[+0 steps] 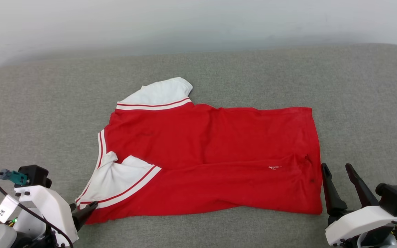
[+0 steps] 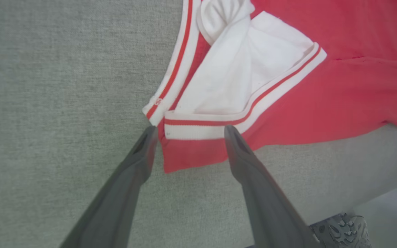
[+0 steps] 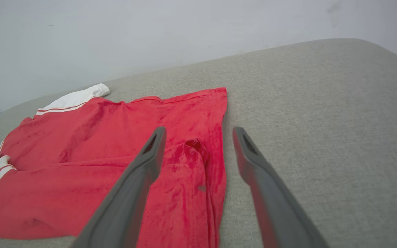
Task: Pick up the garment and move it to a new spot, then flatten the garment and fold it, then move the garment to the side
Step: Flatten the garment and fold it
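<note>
The garment (image 1: 212,155) lies spread flat and folded over on the grey cushion (image 1: 47,120), body running left to right, with one white striped sleeve (image 1: 160,94) sticking out at the far left and the other sleeve end (image 1: 122,179) folded onto the near-left part. The left gripper (image 2: 190,128) is released, its fingers spread on either side of the garment's near-left corner. The right gripper (image 1: 336,166), also released and holding nothing, sits at the garment's near-right edge.
</note>
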{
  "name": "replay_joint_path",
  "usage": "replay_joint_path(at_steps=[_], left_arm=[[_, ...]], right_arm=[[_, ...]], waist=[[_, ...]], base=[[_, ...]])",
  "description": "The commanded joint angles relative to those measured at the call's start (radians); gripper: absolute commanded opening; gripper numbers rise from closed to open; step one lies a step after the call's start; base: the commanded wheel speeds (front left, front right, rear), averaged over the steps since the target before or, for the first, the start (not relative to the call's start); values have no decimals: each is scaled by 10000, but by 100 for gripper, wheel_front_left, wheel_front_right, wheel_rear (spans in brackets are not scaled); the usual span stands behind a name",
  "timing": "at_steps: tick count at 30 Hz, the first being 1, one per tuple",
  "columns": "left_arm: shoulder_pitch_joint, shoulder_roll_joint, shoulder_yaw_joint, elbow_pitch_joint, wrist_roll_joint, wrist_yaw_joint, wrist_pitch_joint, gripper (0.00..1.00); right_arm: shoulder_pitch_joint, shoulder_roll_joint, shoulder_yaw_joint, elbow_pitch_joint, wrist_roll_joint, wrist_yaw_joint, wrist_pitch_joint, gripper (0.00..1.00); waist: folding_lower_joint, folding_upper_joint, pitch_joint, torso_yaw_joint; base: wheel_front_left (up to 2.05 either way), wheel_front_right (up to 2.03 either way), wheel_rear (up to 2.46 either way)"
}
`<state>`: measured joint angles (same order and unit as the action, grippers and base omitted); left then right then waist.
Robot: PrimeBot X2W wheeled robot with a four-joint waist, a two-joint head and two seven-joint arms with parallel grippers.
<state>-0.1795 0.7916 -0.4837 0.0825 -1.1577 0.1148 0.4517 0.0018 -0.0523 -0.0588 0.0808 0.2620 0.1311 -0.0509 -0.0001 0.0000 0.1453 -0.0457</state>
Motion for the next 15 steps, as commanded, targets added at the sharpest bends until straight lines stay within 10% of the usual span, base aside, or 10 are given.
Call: replay_joint_path(at_steps=[1,11,13,14,15], left_arm=[[106,36,-47,-51,18,118,37,100],[-123,-877,-711,1227,22,12,377,100],[-112,-1169,-868,1556,-51,-168,433,44],[-129,-1306,-937,1706,-100,-288,434,0],[-138,-1430,-986,1826,-150,-405,439,0]], right_arm=[[13,30,23,-54,89,-8,51,100],[-314,29,86,-4,419,-8,226,100],[-334,29,24,-7,486,-6,333,100],[-342,29,-9,-19,553,-6,420,100],[-349,29,-48,-47,574,-6,497,100]], waist=[[1,0,167,-90],[1,0,809,-314],[1,0,849,-333],[1,0,858,-339],[1,0,855,-341]], base=[[0,0,0],[0,0,0],[0,0,0],[0,0,0],[0,0,0]])
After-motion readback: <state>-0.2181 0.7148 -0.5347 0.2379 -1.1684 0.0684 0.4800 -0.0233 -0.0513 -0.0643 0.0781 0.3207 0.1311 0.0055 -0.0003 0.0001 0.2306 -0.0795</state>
